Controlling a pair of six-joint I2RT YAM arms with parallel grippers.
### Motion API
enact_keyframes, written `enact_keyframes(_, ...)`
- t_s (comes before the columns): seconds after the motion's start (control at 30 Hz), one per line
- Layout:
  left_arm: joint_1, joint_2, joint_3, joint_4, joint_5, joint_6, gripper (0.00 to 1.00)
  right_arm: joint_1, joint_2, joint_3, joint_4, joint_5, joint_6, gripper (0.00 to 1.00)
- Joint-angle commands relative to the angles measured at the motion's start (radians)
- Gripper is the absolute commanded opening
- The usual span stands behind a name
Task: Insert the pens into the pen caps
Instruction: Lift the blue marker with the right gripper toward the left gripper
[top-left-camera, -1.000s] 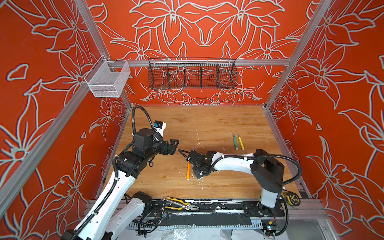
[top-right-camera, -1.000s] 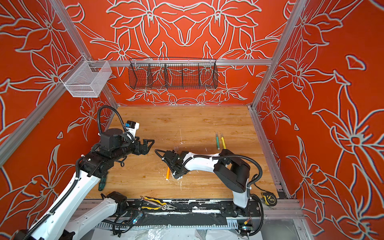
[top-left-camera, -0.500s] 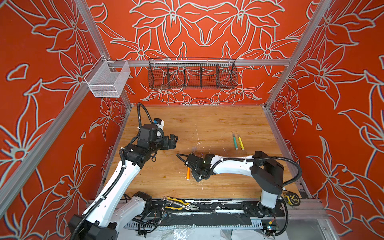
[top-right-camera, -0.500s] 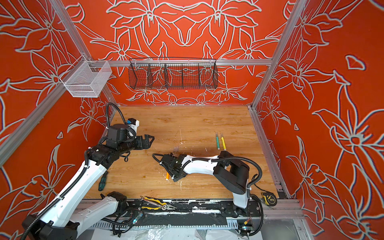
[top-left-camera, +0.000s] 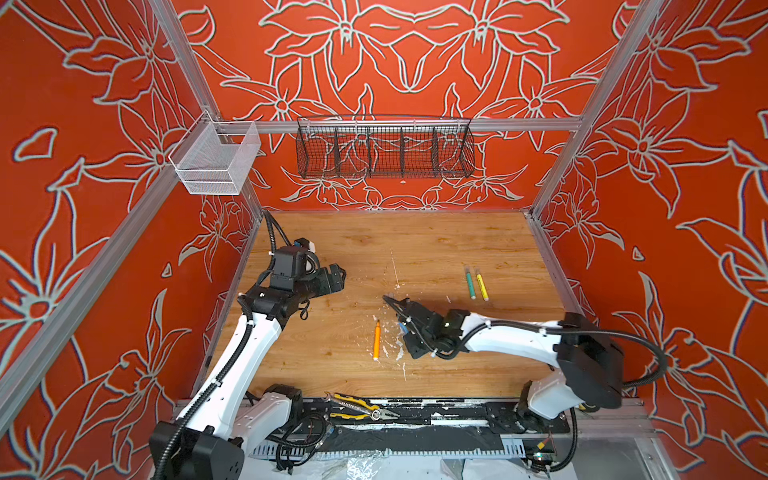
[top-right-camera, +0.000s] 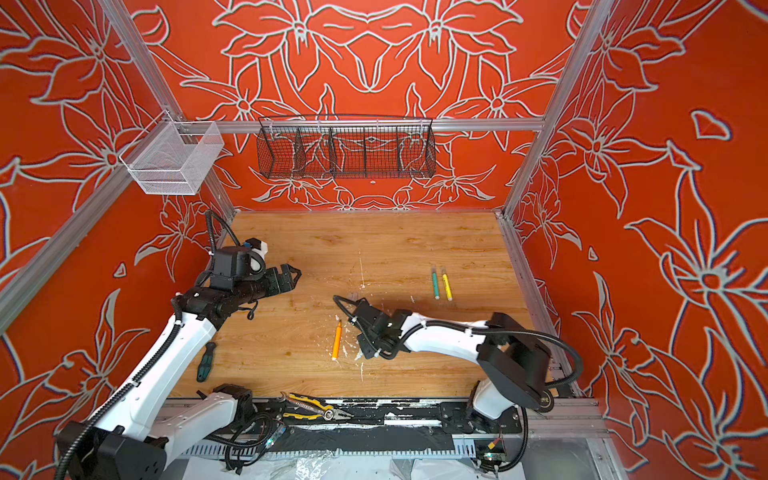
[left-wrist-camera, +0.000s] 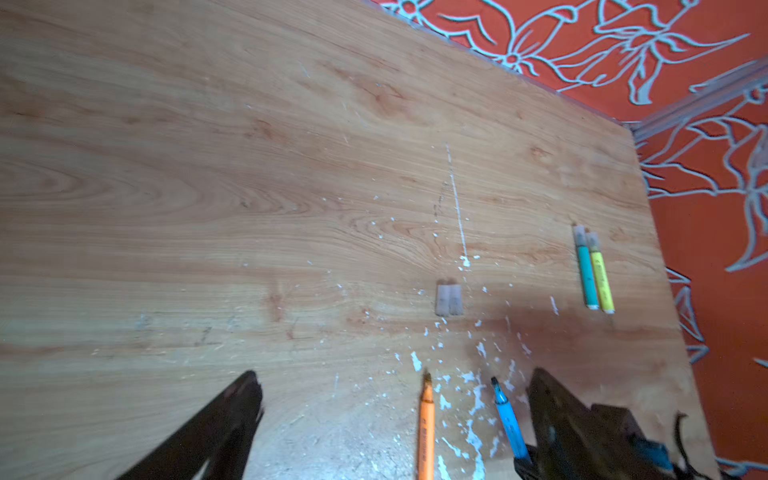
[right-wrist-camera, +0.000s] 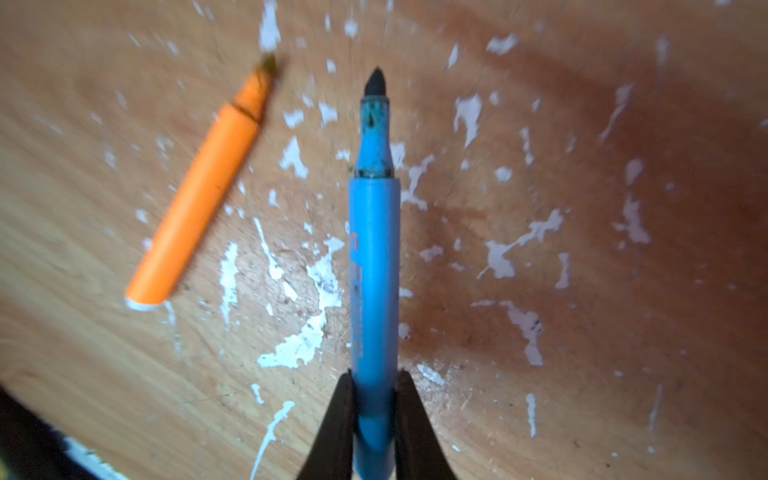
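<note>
The walls (top-left-camera: 395, 62) are orange-red with white flower outlines; the table (top-left-camera: 415, 249) is pale wood grain, white-flecked. Orange pen (top-left-camera: 376, 340) and blue pen (right-wrist-camera: 374, 270) sit toward six o'clock, green pen (top-left-camera: 470, 284) and yellow pen (top-left-camera: 481, 286) toward three.

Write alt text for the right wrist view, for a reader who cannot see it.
The right gripper is shut on the barrel of an uncapped blue pen, whose dark tip points away from the camera. An uncapped orange pen lies apart from it on the wooden table, among scattered white flecks.
</note>
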Motion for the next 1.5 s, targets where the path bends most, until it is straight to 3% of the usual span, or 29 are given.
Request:
enact_keyframes(0.0,0.005,-0.031,-0.03,0.098,0.216,-0.003,0.97,-0.047,-0.118,-0.064,0.169,-0.11,0.028,0.0)
enact_keyframes(0.13,-0.015,-0.031,-0.071,0.254,0.488,-0.023,0.97,-0.127,-0.242,-0.144,0.33,-0.269,0.055,0.0)
enact_keyframes(0.3,-0.156,0.002,-0.056,0.283,0.536,0.031,0.98,-0.161,-0.338,-0.143,0.41,-0.384,0.07,0.0)
enact_keyframes(0.43,-0.245,0.021,-0.09,0.416,0.571,-0.003,0.99,-0.166,-0.357,-0.122,0.473,-0.449,0.099,0.0)
enact_keyframes(0.53,-0.282,0.055,-0.104,0.517,0.594,-0.043,0.81,-0.166,-0.351,-0.125,0.569,-0.521,0.139,0.0)
enact_keyframes(0.8,-0.332,0.111,-0.088,0.583,0.661,-0.05,0.75,-0.166,-0.34,-0.14,0.716,-0.57,0.223,0.0)
enact_keyframes(1.0,-0.339,0.082,-0.101,0.633,0.656,-0.065,0.4,-0.166,-0.329,-0.146,0.737,-0.562,0.235,0.0)
enact_keyframes(1.37,-0.337,0.04,-0.091,0.585,0.582,-0.005,0.22,-0.166,-0.325,-0.164,0.762,-0.597,0.258,0.0)
enact_keyframes(1.47,-0.335,0.03,-0.081,0.565,0.569,0.016,0.21,-0.166,-0.312,-0.164,0.757,-0.622,0.261,0.0)
